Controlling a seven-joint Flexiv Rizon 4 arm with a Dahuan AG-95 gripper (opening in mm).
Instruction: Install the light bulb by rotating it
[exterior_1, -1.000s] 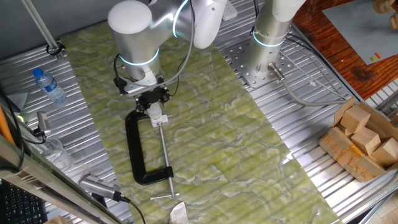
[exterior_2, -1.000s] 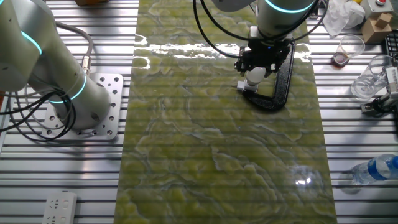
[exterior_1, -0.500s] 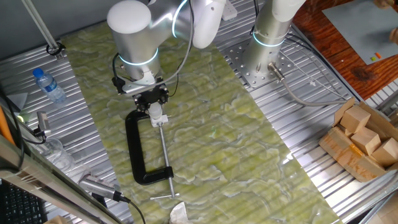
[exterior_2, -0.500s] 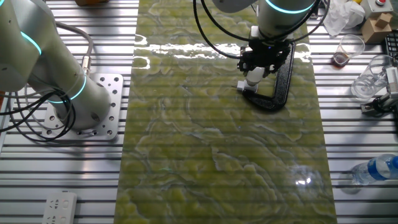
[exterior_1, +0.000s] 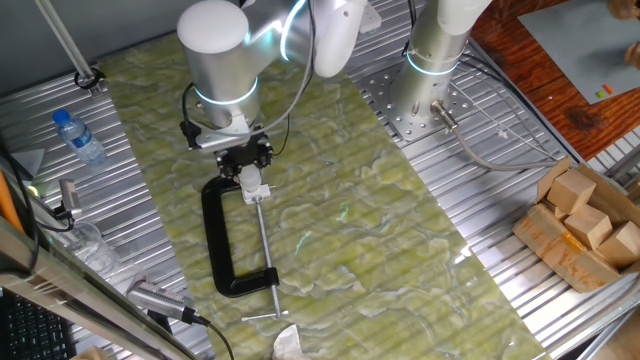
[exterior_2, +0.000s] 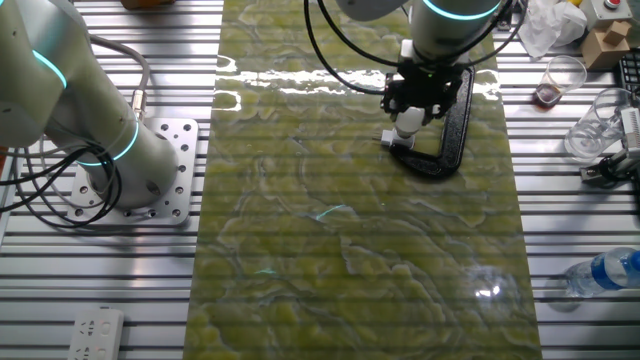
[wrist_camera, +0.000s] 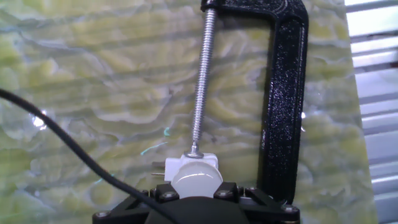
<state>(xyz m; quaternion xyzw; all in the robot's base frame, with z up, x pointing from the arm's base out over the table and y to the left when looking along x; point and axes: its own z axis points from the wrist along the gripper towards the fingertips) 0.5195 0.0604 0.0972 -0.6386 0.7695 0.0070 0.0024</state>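
In the hand view the small white light bulb (wrist_camera: 196, 180) sits between my two black fingers (wrist_camera: 166, 191), pressed from both sides, so my gripper (wrist_camera: 196, 188) is shut on it. The bulb stands on the white socket fitting (wrist_camera: 191, 163), which the screw of the black C-clamp (wrist_camera: 283, 106) pins against the clamp's own jaw on the green mat. From one fixed view, my gripper (exterior_1: 246, 160) points straight down over the socket fitting (exterior_1: 251, 186) at the clamp's (exterior_1: 215, 240) far end. The other fixed view shows the gripper (exterior_2: 418, 98) on the bulb (exterior_2: 408, 119).
A clear bottle with a blue cap (exterior_1: 78, 135) lies left of the mat. A second arm's base (exterior_1: 430, 70) stands behind it, and a box of wooden blocks (exterior_1: 585, 225) sits at the right. A plastic cup (exterior_2: 563, 78) and another cup (exterior_2: 605, 270) lie off the mat.
The wrist and upper arm have shifted slightly, as in a small turn about the bulb. Bulb, socket and clamp stay in place.
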